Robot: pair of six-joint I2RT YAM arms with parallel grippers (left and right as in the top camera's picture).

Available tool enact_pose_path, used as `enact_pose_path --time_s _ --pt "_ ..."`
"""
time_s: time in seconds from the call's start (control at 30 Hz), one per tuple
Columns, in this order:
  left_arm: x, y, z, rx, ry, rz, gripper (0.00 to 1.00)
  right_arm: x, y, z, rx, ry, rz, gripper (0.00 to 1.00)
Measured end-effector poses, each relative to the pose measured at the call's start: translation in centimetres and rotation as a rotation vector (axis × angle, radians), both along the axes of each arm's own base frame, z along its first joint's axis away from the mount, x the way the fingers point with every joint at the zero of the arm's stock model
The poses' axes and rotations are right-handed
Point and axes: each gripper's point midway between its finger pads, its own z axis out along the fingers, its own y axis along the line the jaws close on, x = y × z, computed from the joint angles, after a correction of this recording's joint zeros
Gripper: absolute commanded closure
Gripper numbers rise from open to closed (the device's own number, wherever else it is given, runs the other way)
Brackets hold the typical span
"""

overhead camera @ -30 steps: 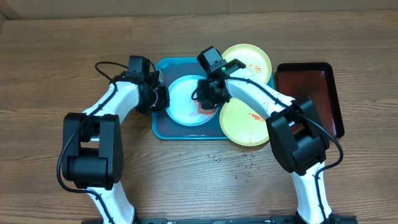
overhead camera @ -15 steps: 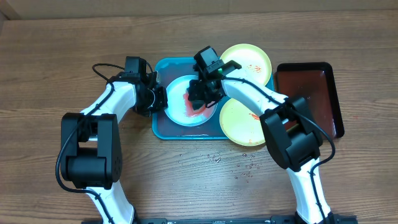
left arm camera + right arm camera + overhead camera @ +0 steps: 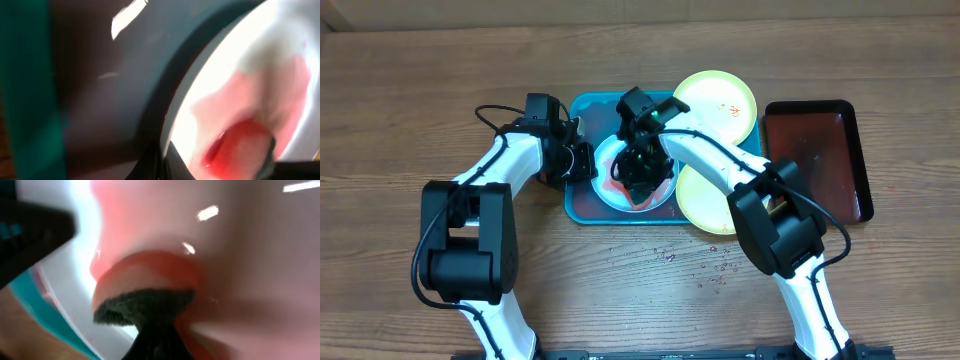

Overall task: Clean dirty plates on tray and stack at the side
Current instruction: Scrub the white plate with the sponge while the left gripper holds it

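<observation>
My left pincer (image 3: 580, 160) is sitting at the rim of the pale plate (image 3: 607, 155) on the turquoise tray (image 3: 582, 206); I cannot tell its grip. My right pincer (image 3: 638, 172) is clamping a sponge (image 3: 145, 285) and scrubbing that plate. The far yellow-green plate (image 3: 722, 98) and the near yellow-green plate (image 3: 705, 205) are waiting, unstacked.

No legible text, label, brand or number. Only red smears (image 3: 726, 108) on the round yellow-green plastic plate (image 3: 705, 92), not lettering. Wrist views too blurred for print.
</observation>
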Motion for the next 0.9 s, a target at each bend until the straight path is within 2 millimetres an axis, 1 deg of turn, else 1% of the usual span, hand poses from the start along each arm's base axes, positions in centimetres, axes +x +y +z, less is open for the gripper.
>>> enact_pose_path --time_s 0.07,0.13,0.2,0.27,0.3,0.43,0.57,0.67,0.77,0.9 --pt "0.0 -0.1 0.0 0.001 -0.002 -0.002 0.96 1.0 -1.3 0.0 -0.053 -0.034 -0.015 0.96" --pt "0.1 -0.1 0.0 0.003 -0.002 0.002 0.96 2.6 -2.4 0.0 -0.097 -0.089 -0.04 0.96" --pt "0.1 0.0 -0.1 0.007 0.004 0.018 0.96 4.0 -3.2 -0.1 -0.13 -0.143 -0.066 0.96" --pt "0.0 0.1 -0.1 0.013 0.015 0.034 0.96 5.3 -3.6 0.0 -0.155 -0.2 -0.088 0.96" --pt "-0.1 0.2 -0.2 0.017 0.023 0.047 0.96 6.3 -3.7 0.1 -0.168 -0.244 -0.105 0.96" --pt "-0.3 0.5 -0.3 0.033 0.046 0.072 0.96 8.4 -3.8 0.3 -0.185 -0.335 -0.156 0.96" --pt "-0.6 0.8 -0.3 0.052 0.067 0.088 0.96 10.0 -3.2 0.4 -0.157 -0.392 -0.186 0.96" --pt "-0.7 1.0 -0.3 0.064 0.074 0.099 0.96 10.7 -1.7 0.8 -0.08 -0.413 -0.176 0.96" --pt "-0.7 1.2 -0.3 0.073 0.074 0.104 0.96 10.7 -0.2 1.0 0.012 -0.389 -0.15 0.96" --pt "-0.7 1.3 -0.3 0.078 0.075 0.105 0.96 9.8 1.4 0.2 0.111 -0.316 -0.117 0.96"
